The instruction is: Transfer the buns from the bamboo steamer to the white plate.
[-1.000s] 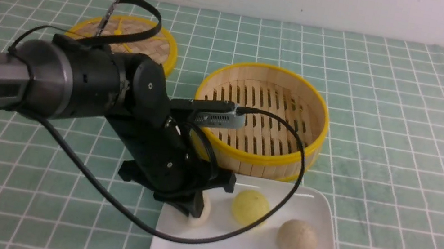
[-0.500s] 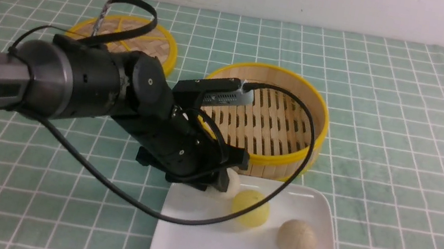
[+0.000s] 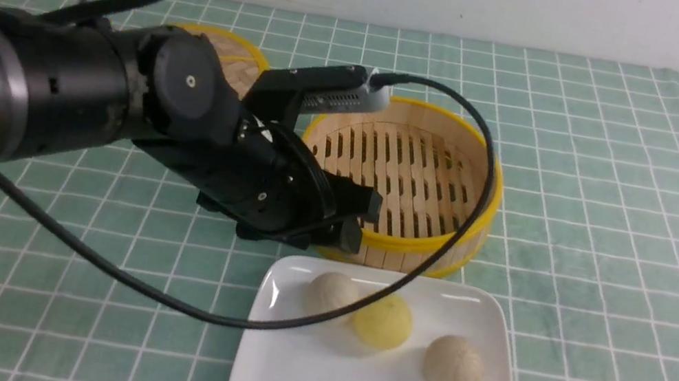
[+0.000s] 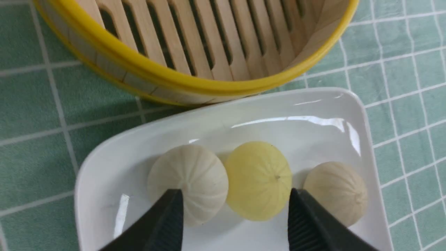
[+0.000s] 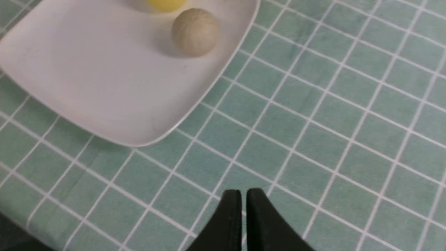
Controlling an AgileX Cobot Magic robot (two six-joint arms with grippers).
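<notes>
Two buns lie on the white plate (image 3: pixel 279 375): a pale cream bun (image 3: pixel 330 290) at its far left, touching the yellow ball (image 3: pixel 383 320), and a beige bun (image 3: pixel 454 364) further right. The bamboo steamer (image 3: pixel 482 195) behind the plate holds nothing. My left gripper (image 3: pixel 362 222) hangs open above the plate's far edge, holding nothing. In the left wrist view its open fingers frame the cream bun (image 4: pixel 188 181) and the yellow ball (image 4: pixel 259 179), with the beige bun (image 4: pixel 336 191) beside them. My right gripper (image 5: pixel 244 195) is shut over the cloth, near the plate (image 5: pixel 104 87) and the beige bun (image 5: pixel 195 32).
The woven steamer lid (image 3: pixel 234 53) lies at the back left, mostly hidden behind my left arm. A black cable (image 3: pixel 153 294) loops from the arm across the plate's far part. A green checked cloth (image 3: pixel 641 223) covers the table.
My left gripper let go of the cream bun on the plate, then rose and drew back toward the steamer. The bun now rests against the yellow ball.
</notes>
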